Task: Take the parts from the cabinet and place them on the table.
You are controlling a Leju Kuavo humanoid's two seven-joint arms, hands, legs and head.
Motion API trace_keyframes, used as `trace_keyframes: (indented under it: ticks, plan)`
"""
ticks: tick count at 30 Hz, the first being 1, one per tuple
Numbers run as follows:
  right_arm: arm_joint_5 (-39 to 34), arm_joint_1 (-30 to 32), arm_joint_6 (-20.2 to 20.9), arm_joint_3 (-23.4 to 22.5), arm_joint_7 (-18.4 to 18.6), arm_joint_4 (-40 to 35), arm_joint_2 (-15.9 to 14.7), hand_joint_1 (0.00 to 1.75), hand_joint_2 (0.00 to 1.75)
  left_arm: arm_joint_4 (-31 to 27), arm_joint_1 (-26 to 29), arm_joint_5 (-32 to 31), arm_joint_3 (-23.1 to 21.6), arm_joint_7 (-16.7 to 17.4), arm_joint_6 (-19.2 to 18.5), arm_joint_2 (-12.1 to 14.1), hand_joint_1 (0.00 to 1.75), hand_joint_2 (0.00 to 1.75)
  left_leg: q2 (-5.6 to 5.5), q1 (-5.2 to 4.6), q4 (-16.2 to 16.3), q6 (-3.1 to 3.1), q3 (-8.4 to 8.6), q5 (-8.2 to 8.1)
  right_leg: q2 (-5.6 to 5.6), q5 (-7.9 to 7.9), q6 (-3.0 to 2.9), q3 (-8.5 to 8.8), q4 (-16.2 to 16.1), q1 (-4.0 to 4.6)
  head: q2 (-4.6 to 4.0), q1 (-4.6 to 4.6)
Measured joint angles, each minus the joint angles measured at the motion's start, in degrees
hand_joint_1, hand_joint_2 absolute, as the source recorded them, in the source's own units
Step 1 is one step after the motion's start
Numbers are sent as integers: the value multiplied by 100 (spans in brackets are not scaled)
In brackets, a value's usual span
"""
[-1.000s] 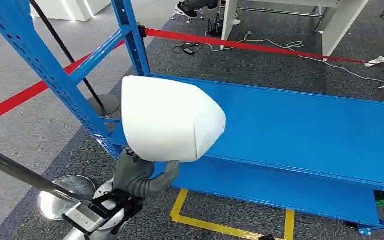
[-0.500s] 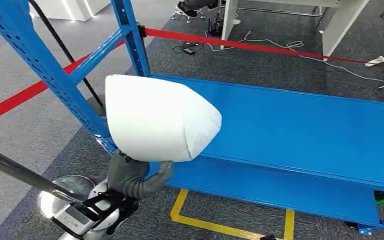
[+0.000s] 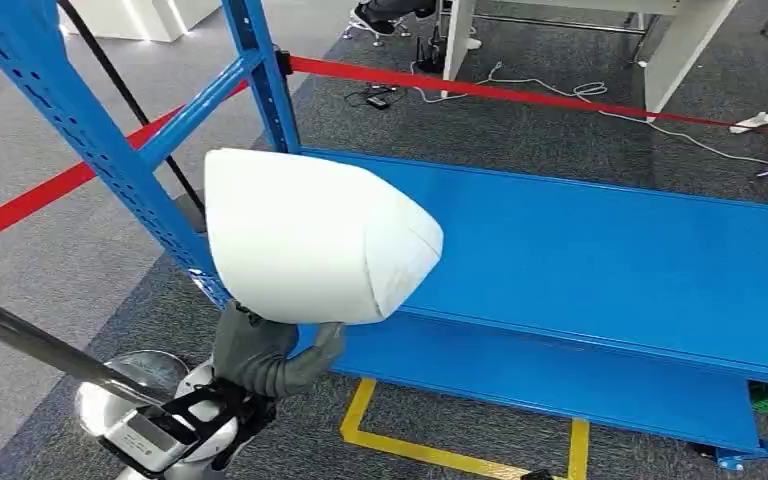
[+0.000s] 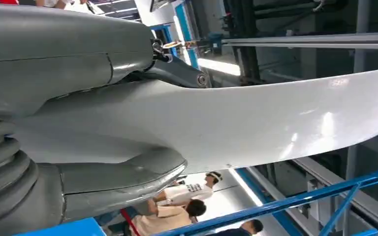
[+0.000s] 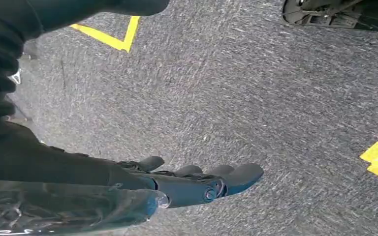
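Since a second ago your left robot hand (image 3: 260, 355) has pulled the white part (image 3: 315, 235) slightly leftward; it grips it from below, above the blue shelf (image 3: 600, 250). Right robot hand (image 5: 197, 182) hangs spread over carpet (image 5: 256, 88).

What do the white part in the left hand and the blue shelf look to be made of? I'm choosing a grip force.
White part: probably moulded plastic, smooth and semi-glossy, with soft highlights in the left wrist view and a faint seam near its tapered end. Blue shelf: apparently painted sheet metal, flat and evenly coated, on perforated steel uprights. The left hand holds the part from below.
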Motion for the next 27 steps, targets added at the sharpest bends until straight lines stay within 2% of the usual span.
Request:
trace_keyframes:
  ticks: [5,8,11,14,16,17,19,24,25,26,27]
  plan:
    - [-6,-1,-7,-2,-9,0,-4,0,175,0,1,26,0,0,-11,0,175,175,0,0,0,0,0,0,0,0,0,0,0,0,0,0]
    - [-13,-2,-55,-7,-46,0,-7,0,175,-53,81,131,15,0,-147,-2,175,175,0,0,0,0,0,0,0,0,0,0,0,0,0,0]
    - [-39,2,-2,-9,-344,0,-9,0,175,-98,135,129,48,0,-164,-2,175,175,0,0,0,0,0,0,0,0,0,0,0,0,0,0]
    - [57,7,-260,9,-1124,0,-9,0,175,-184,242,48,92,0,-37,-2,175,175,0,0,0,0,0,0,1,0,0,0,0,0,0,0]
    - [-108,-11,131,2,-1302,0,-9,0,175,-240,281,57,109,0,-76,0,175,175,0,0,0,0,0,0,-3,-1,0,0,0,1,0,0]
    - [-177,-15,428,-11,-1346,0,-11,0,175,-249,282,63,129,0,-118,0,175,175,-1,0,0,0,0,0,-2,-1,0,0,0,1,0,0]
    - [-245,4,639,-28,-1381,0,-13,0,175,-251,282,72,160,0,-184,-2,175,175,-1,0,0,0,0,0,-2,0,0,0,0,0,0,0]
    - [-179,10,656,-48,-1342,0,-26,0,175,-251,284,72,195,0,-245,-2,175,175,0,0,0,0,0,0,-2,0,0,1,-1,0,0,2]
    - [-148,12,634,-48,-1294,0,-28,0,175,-251,283,70,205,0,-247,-2,175,175,2,-27,44,49,-19,-32,6,19,35,15,-48,-34,0,-2]
    - [-142,13,601,-48,-1239,0,-28,0,175,-256,289,70,216,0,-249,-4,175,175,-1,-25,33,95,-19,-32,4,22,54,16,-50,-33,0,-7]
    - [-140,12,570,-48,-1198,0,-28,0,175,-265,290,70,223,0,-249,-9,175,175,-1,-31,21,107,-19,-29,4,33,70,22,-73,-33,0,-7]
